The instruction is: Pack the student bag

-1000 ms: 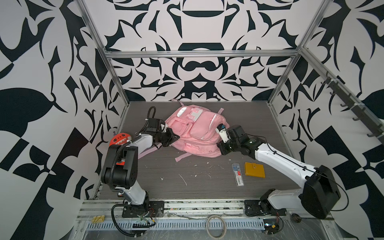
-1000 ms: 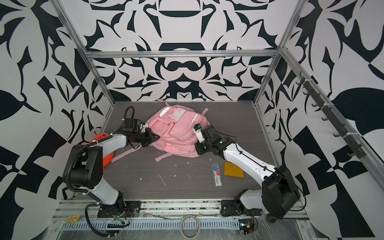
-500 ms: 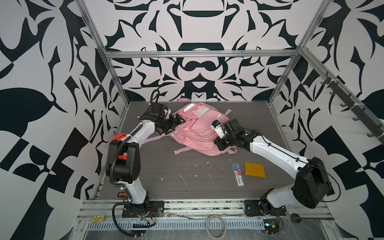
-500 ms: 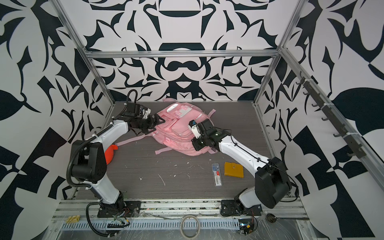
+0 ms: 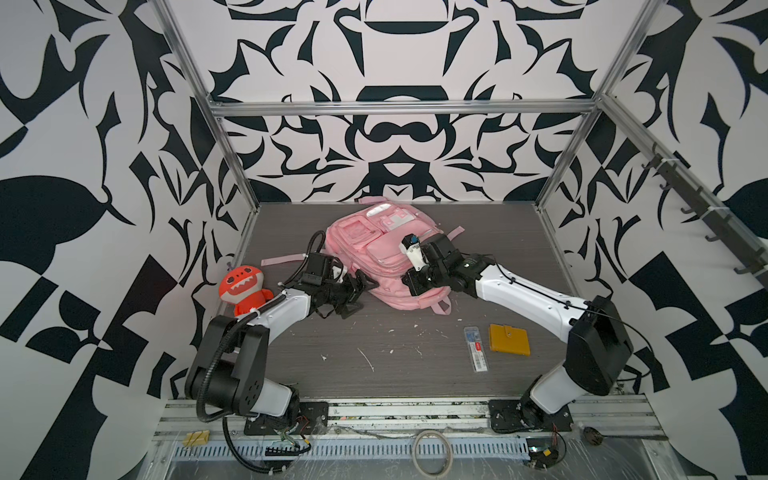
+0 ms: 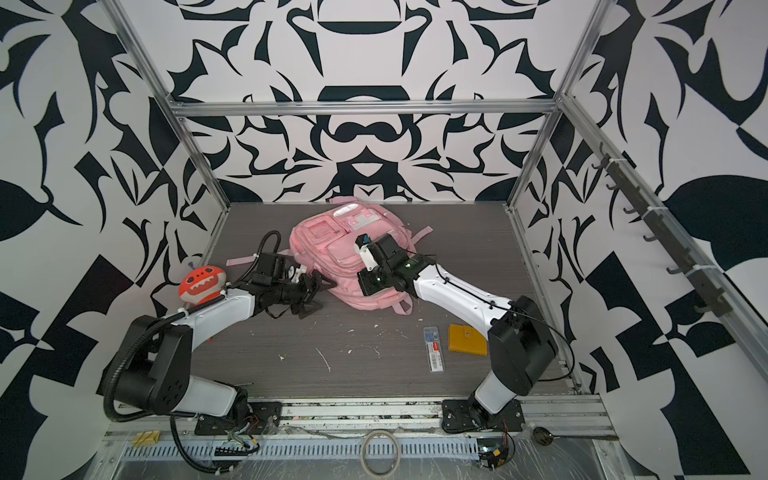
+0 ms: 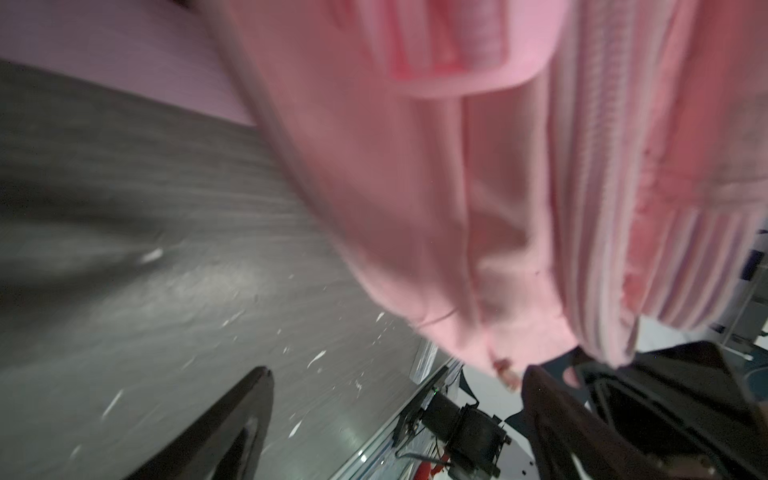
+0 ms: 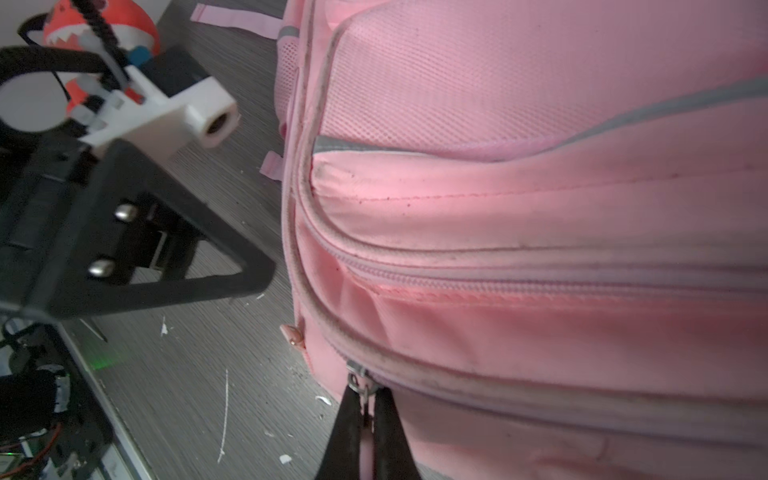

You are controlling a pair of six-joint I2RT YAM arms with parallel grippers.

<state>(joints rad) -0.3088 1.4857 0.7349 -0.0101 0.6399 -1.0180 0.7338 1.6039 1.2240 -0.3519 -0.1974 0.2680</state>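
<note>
Pinching 1 zipper pull, right gripper, 1 student bag

Both top views: bright, even, diffuse light; shadows on tabletop soft and faint. Frame rails bow slightly, wide-angle distortion. Left wrist view: heavy motion blur, student bag fabric smeared, corners dim. Right wrist view: sharper; zipper pull crisp, background soft, small green glint on tabletop.
</note>
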